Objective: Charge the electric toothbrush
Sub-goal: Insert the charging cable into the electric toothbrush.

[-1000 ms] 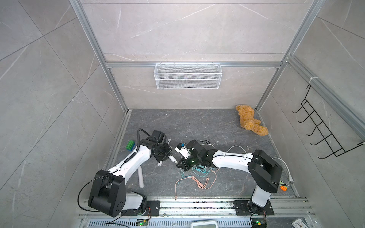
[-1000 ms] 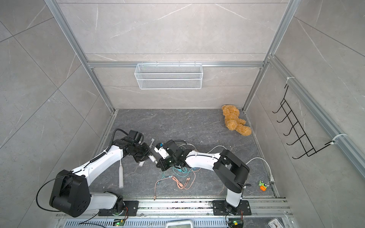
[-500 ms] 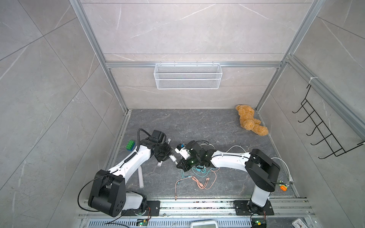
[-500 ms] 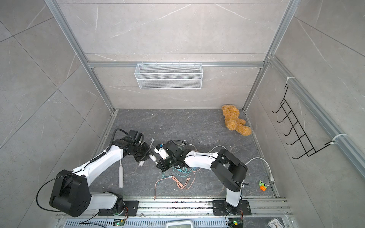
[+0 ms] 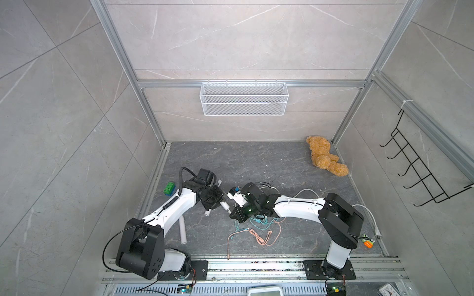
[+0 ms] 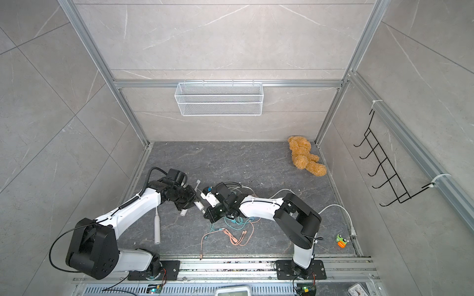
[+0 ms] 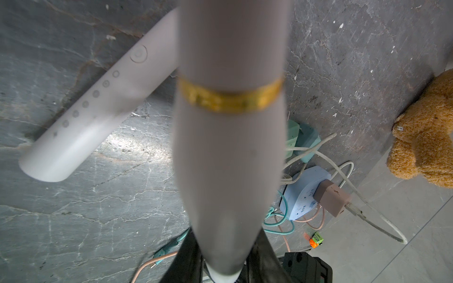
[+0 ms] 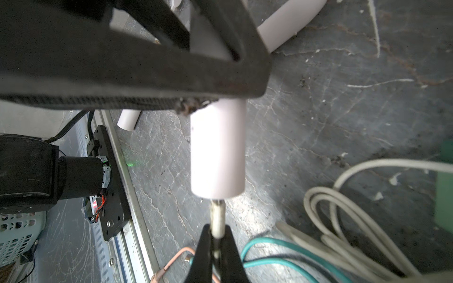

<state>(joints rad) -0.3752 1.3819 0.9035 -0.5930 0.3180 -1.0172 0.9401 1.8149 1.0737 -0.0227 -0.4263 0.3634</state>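
Note:
My left gripper (image 5: pixel 216 202) (image 7: pixel 224 245) is shut on a white electric toothbrush (image 7: pixel 230 137) with a gold ring, gripping its tapered part. The handle's flat end (image 8: pixel 218 152) (image 5: pixel 224 205) points toward my right gripper (image 8: pixel 217 231) (image 5: pixel 233 210). That gripper is shut on the whitish plug (image 8: pixel 217 218) of a charging cable. The plug's tip meets the flat end; how deep it sits is hidden. In both top views the two grippers stand nearly tip to tip, left of the floor's middle (image 6: pixel 191 202) (image 6: pixel 206 212).
A second white handle (image 7: pixel 98 105) lies under the left gripper, and another toothbrush (image 5: pixel 183 230) rests near the left arm. A blue power strip (image 7: pixel 304 193) with an adapter, tangled cables (image 5: pixel 256 228), a green brick (image 5: pixel 169 189), a teddy bear (image 5: pixel 324 159) and an orange toy (image 5: pixel 368 242) are around.
My right gripper has held still with the plug. The left arm has shifted slightly toward it, and both grips are unchanged.

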